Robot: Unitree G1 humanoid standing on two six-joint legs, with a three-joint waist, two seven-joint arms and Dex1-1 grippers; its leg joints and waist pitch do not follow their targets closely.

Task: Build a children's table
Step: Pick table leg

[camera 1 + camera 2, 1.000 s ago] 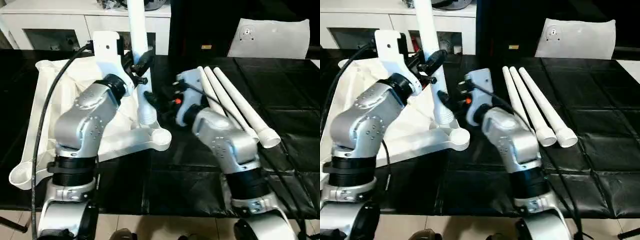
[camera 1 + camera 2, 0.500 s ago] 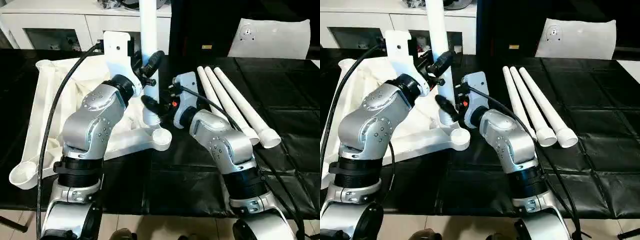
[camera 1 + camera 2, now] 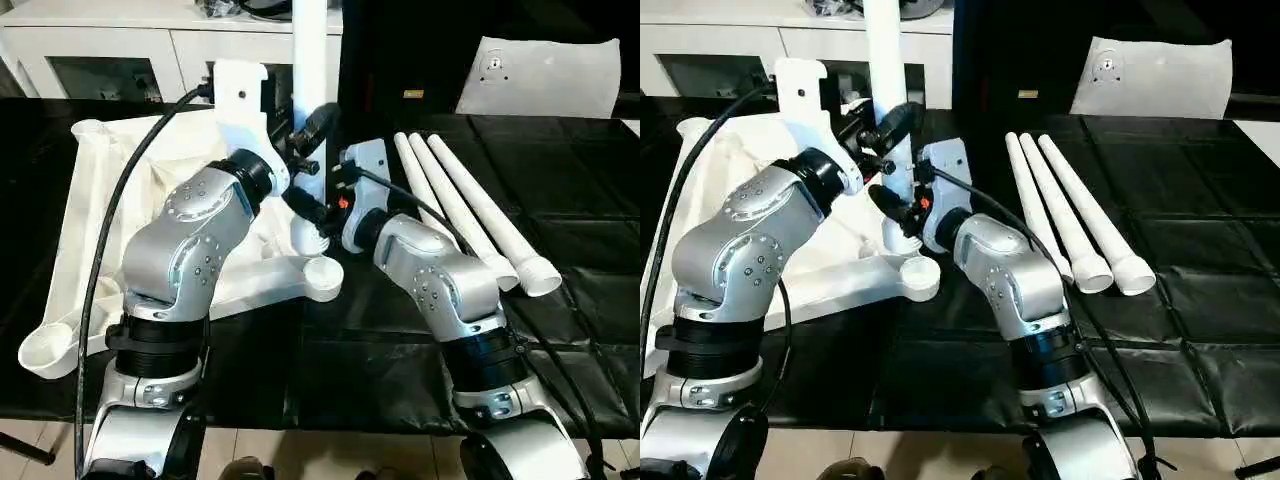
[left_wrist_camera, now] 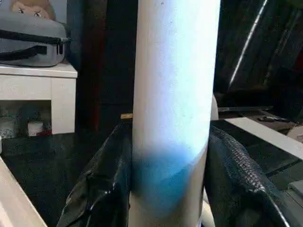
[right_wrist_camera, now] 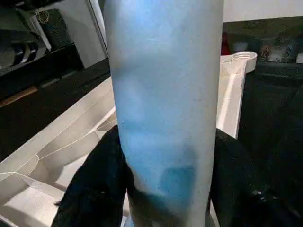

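Leg [image 3: 309, 100] stands upright, long axis vertical, between both hands' fingers [image 4: 102, 189].

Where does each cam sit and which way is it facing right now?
Left eye view: on the head, facing forward and down at the upturned table top; silver forearms, left gripper and right gripper on the upright leg.
Right eye view: same scene, shifted slightly sideways; three spare legs lie on the right.
Left wrist view: along its black fingers, the leg between them, a cabinet behind.
Right wrist view: along its fingers, the leg between them.
Shared: the upright leg.
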